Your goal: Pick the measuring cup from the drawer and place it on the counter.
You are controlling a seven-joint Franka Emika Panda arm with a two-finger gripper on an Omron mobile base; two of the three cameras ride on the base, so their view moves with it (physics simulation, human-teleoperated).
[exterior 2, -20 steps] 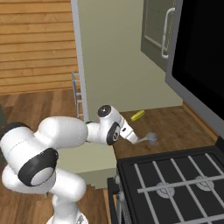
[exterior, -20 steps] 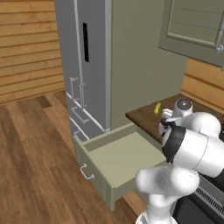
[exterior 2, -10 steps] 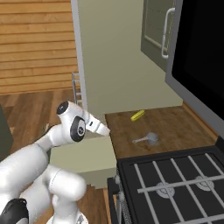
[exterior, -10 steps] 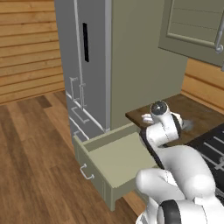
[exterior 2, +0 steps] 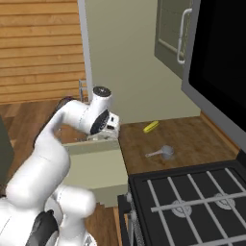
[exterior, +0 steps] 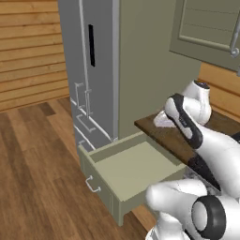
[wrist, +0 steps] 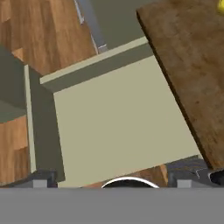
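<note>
My hand is up over the open drawer, near the edge of the counter. In the right base view it sits just past the left end of the brown top, and it points down at the drawer. My two finger tips peek up at the bottom of the hand view, one at each side. They are far apart, so my hand is wide open. I hold nothing.

The measuring cup is on the counter. It is a tiny grey cup with a round bowl and a thin handle. The handle points left, toward my hand. The cup lies flat on the dark brown wood, near the front edge by the black stove top. It is well apart from my hand.

A yellow banana lies on the counter too, further back, near the pale wall. It does not touch the cup. A small bit of yellow shows at the top right corner of the hand view.

The drawer is pulled out. In the hand view I look straight down into it and see its flat pale floor and its low walls. The counter's brown edge runs along the right side there. In the left base view the drawer's front has a thin silver handle.

The tall grey fridge stands to the left of the drawer. The floor is brown wood.
</note>
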